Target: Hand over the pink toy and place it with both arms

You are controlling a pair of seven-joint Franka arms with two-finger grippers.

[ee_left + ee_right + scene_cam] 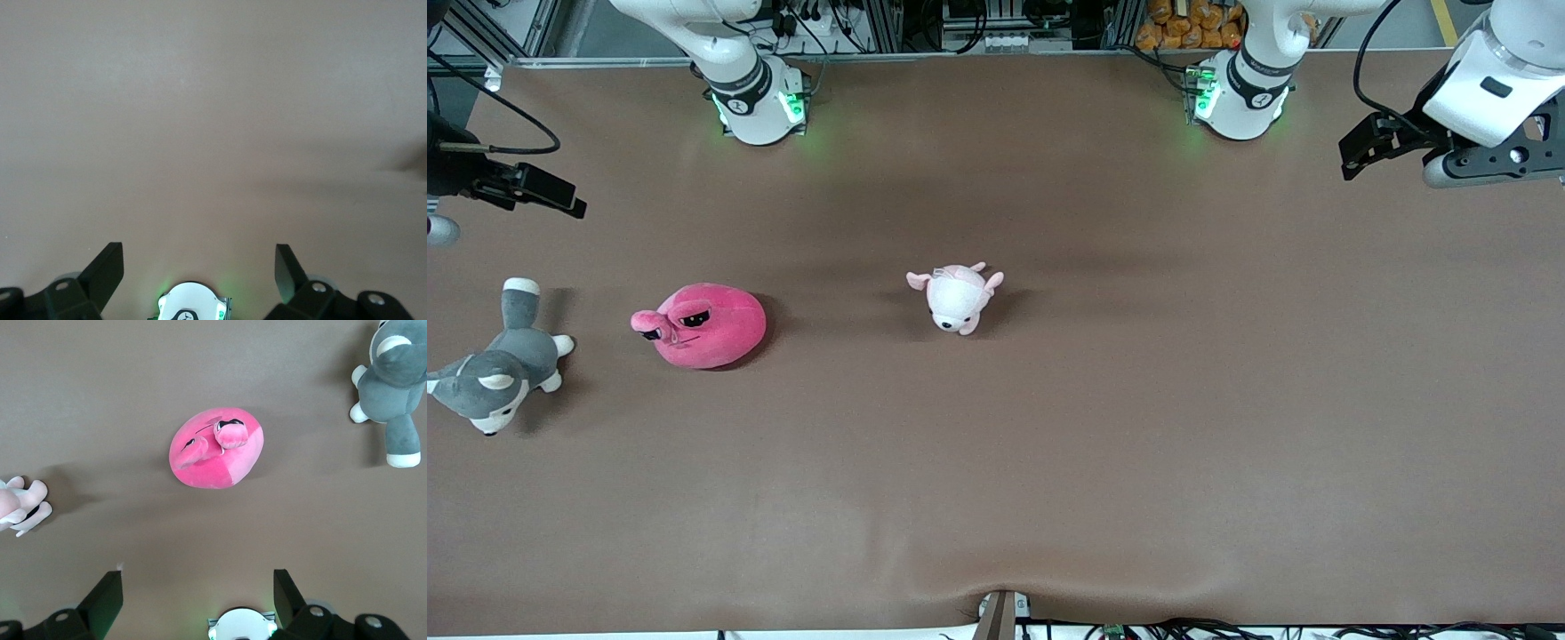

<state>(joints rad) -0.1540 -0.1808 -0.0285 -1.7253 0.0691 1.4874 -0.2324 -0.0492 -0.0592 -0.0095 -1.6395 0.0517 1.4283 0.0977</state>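
The pink toy [703,324] is a round hot-pink plush with a snout and dark half-closed eyes. It lies on the brown table toward the right arm's end. It also shows in the right wrist view [217,448]. My right gripper [198,587] is open and empty. It hangs high over the table's right-arm end [480,182], apart from the toy. My left gripper [200,267] is open and empty. It is up over the left arm's end of the table [1485,164], with only bare table under it.
A grey-and-white plush husky [498,369] lies beside the pink toy at the right arm's end and also shows in the right wrist view [393,387]. A small pale pink-and-white plush [956,298] lies near the table's middle. The arm bases [756,102] [1240,93] stand at the table's back edge.
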